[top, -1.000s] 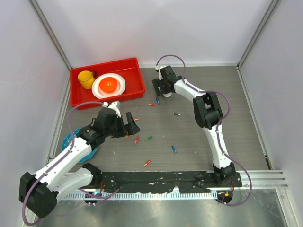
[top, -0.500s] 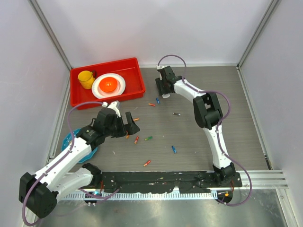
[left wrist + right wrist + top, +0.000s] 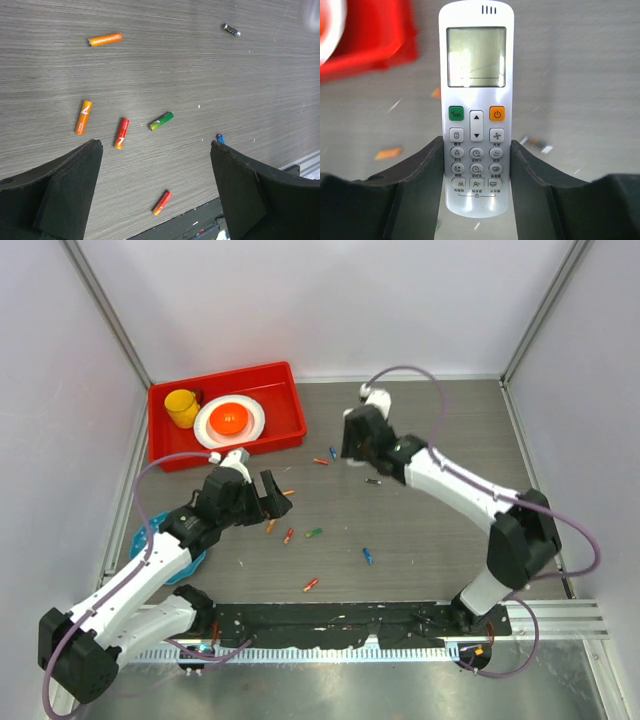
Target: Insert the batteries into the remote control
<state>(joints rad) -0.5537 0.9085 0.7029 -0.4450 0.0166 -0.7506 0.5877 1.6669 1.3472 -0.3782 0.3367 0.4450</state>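
We see the right gripper (image 3: 476, 150) clamped on the remote control (image 3: 476, 75). One finger presses each long side at the lower button rows, and the display end juts out past the fingertips, its face turned to the wrist camera. In the top view this gripper sits off the right-hand end of the red tray (image 3: 282, 400), with the grey table (image 3: 450, 420) beneath it.

The left gripper (image 3: 156, 145) has its jaws wide apart, just in front of the tray's near wall. Below it the batteries (image 3: 311, 584) lie scattered on the table on the arm-base side of the tray. A green battery (image 3: 161, 121) and a red battery (image 3: 121, 133) lie side by side but apart. Two orange ones (image 3: 83, 117) lie further towards the tray, and a blue battery (image 3: 219, 137) peeks out beside the gripper's right-hand finger. A dark battery (image 3: 231, 30) lies well apart from these.

Inside the tray stand a yellow cup (image 3: 182, 407) and a white plate (image 3: 252, 412).
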